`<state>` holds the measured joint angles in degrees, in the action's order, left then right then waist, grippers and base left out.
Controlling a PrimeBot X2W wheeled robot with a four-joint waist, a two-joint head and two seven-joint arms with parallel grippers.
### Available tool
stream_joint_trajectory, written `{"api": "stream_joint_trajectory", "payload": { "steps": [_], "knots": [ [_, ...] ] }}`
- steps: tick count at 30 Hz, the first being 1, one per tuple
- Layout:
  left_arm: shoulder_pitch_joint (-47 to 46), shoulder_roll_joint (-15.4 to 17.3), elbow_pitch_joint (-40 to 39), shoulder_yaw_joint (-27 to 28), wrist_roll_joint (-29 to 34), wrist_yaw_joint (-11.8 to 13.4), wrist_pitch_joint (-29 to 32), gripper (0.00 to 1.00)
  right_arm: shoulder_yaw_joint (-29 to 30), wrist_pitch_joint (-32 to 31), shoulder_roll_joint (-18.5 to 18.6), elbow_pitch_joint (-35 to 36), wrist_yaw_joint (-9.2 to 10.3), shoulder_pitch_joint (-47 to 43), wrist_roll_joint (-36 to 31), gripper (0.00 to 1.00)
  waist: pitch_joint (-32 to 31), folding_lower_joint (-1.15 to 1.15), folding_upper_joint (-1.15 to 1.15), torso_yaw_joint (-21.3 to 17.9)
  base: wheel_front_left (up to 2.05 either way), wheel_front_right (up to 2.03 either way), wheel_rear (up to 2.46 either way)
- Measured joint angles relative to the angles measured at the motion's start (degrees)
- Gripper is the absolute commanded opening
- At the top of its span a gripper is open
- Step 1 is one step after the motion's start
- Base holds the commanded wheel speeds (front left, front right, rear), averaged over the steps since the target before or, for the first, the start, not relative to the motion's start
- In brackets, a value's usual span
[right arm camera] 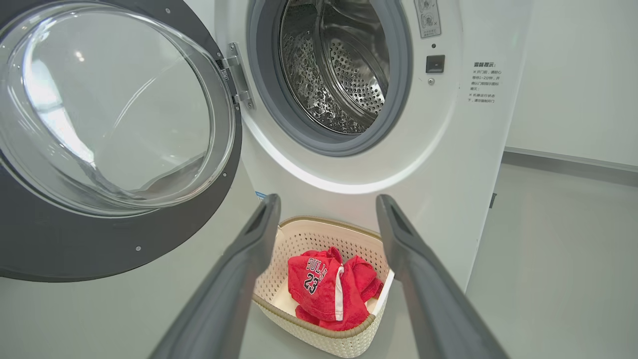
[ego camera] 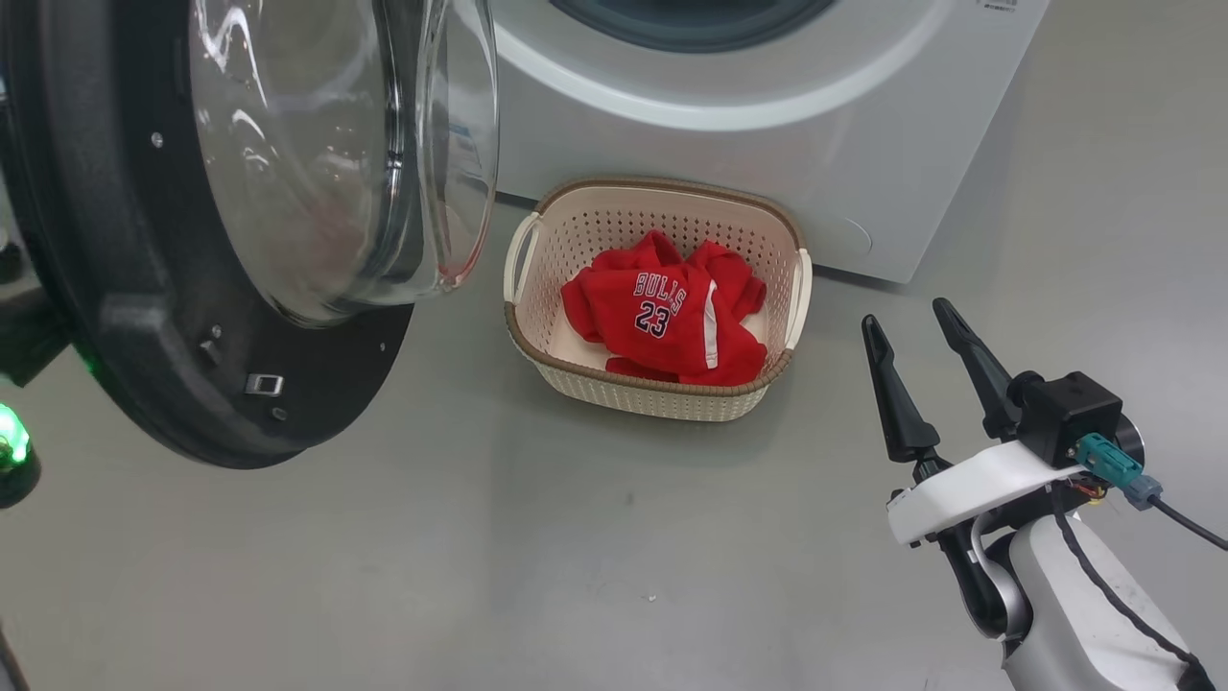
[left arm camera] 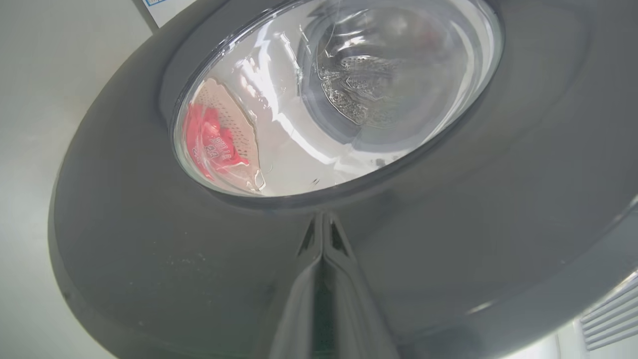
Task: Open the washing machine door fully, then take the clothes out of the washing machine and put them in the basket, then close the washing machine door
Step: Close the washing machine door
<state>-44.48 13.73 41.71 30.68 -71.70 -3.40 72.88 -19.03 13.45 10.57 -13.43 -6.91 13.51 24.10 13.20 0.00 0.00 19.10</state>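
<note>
My left gripper [left arm camera: 323, 219] has its two fingers pressed together into one dark wedge. The tips are right at the glossy black outer face of the washing machine door [left arm camera: 149, 249], just under the glass, and they meet their own reflection there. Whether they actually push on it I cannot tell. My right gripper [ego camera: 906, 314] hangs over the grey floor [ego camera: 480, 557] at the near right with its fingers spread wide apart and nothing between them, pointing toward the washing machine [ego camera: 691, 144]. The door stands swung out to the left on its hinge [right arm camera: 237, 75], with its black inner side and bulging clear bowl facing me. The round opening is uncovered — the grey gasket [right arm camera: 401, 99] rings the perforated steel drum [right arm camera: 349, 70]. The basket [ego camera: 652, 401] sits on the floor just in front of the machine, below the opening and to the right of the door's edge. The clothes [ego camera: 662, 321] lie bunched inside it — red with white trim, the "BULLS 23" print facing up.
</note>
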Motion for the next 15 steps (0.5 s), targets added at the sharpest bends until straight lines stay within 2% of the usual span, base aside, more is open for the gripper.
{"api": "stream_joint_trajectory", "payload": {
  "steps": [7, 15],
  "knots": [
    [2.0, -2.4, -3.8, -1.3, -1.0, -0.4, 1.7, 0.0, -0.4, 0.1, -0.4, -0.1, 0.0, -0.1, 0.0, 1.0, -0.8, 0.0, 0.0, 0.0, 0.0, 0.0, 0.0],
    [4.4, -3.1, -8.7, -0.7, -0.9, -0.6, 0.5, 0.0, -0.5, 0.1, -0.7, -0.5, -0.01, -0.2, 0.0, 1.0, -1.3, 0.0, 0.0, 0.1, 0.0, 0.0, 0.0]
  ]
}}
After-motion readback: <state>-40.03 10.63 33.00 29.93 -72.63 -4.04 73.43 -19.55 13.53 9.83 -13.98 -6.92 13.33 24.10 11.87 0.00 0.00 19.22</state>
